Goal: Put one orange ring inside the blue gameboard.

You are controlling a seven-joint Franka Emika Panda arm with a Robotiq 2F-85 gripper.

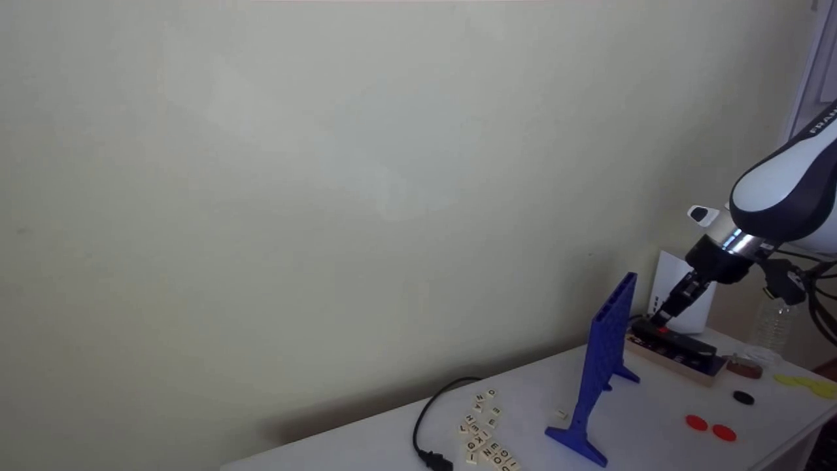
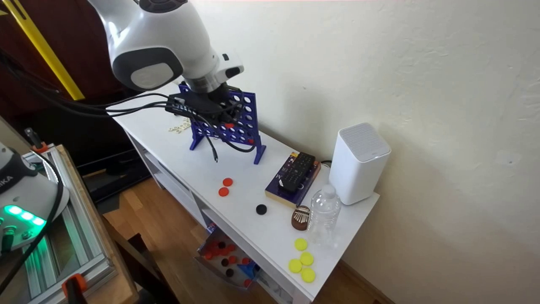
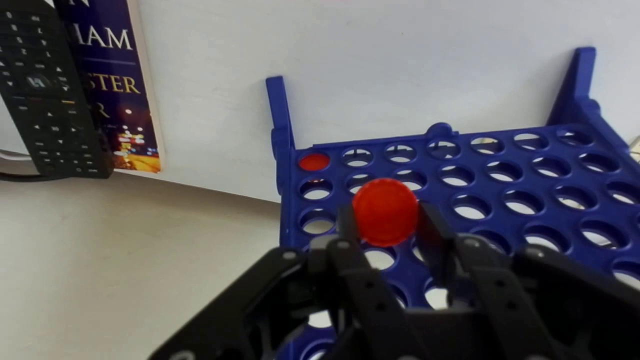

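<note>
My gripper (image 3: 387, 225) is shut on an orange ring (image 3: 385, 212), which sits between its two fingertips with its flat face toward the wrist camera. Behind the ring in that view is the blue gameboard (image 3: 516, 229), a grid panel with round holes. One more orange ring (image 3: 314, 162) fills a corner hole of the board, at its foot end. In an exterior view the held ring (image 1: 663, 330) shows beside the upright board (image 1: 598, 353), with a gap between them in the picture. Two loose orange rings lie on the table, the nearer one (image 2: 223, 191) beside the other (image 2: 228, 182).
A black remote (image 2: 297, 171) lies on a book (image 2: 273, 185) near the wall. Past it stand a white box (image 2: 358, 173), a clear bottle (image 2: 325, 211) and a small brown thumb piano (image 2: 300, 221). A black token (image 2: 261, 209), yellow tokens (image 2: 307, 258), letter tiles (image 1: 480, 437) and a cable (image 1: 418, 418) lie about.
</note>
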